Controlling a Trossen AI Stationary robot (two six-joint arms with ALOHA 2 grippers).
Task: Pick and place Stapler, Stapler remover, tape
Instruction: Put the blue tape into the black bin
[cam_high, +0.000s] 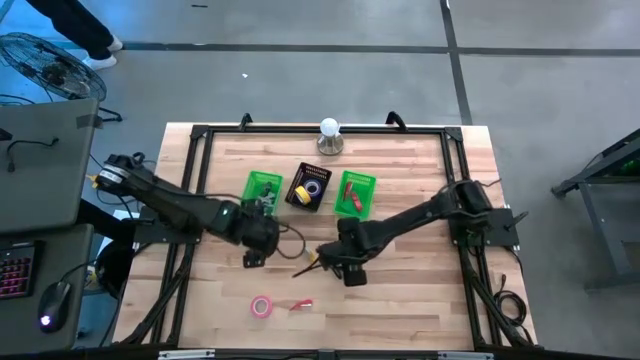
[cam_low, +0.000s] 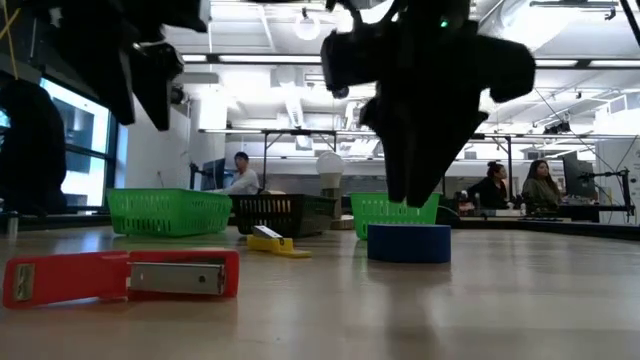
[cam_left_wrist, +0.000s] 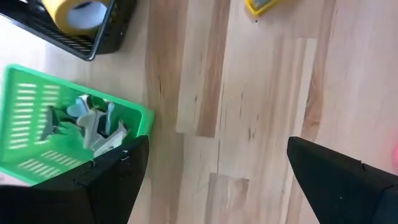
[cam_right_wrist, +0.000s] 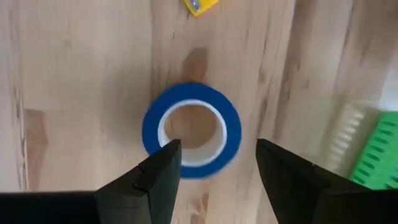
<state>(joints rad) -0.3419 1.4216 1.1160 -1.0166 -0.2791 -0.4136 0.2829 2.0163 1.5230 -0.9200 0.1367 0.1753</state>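
Note:
A blue roll of tape (cam_right_wrist: 191, 130) lies flat on the wooden table (cam_high: 420, 310). My right gripper (cam_right_wrist: 214, 155) hangs open just above it, pointing down, one finger over the core hole and one outside the roll; the low view shows a gap above the blue tape (cam_low: 408, 243). My left gripper (cam_left_wrist: 211, 180) is open and holds nothing, beside the left green basket (cam_left_wrist: 37, 124), which holds grey metal pieces (cam_left_wrist: 90, 124). A yellow roll of tape (cam_left_wrist: 74, 11) sits in the black basket (cam_high: 310, 188). A red stapler (cam_low: 120, 275) and a pink roll of tape (cam_high: 261, 306) lie near the front edge.
A small yellow item (cam_low: 278, 243) lies on the table just left of my right gripper (cam_high: 345, 270). A second green basket (cam_high: 355, 193) with something red in it stands right of the black one. A white bulb-like thing (cam_high: 329, 135) stands at the far edge. People sit beyond the table.

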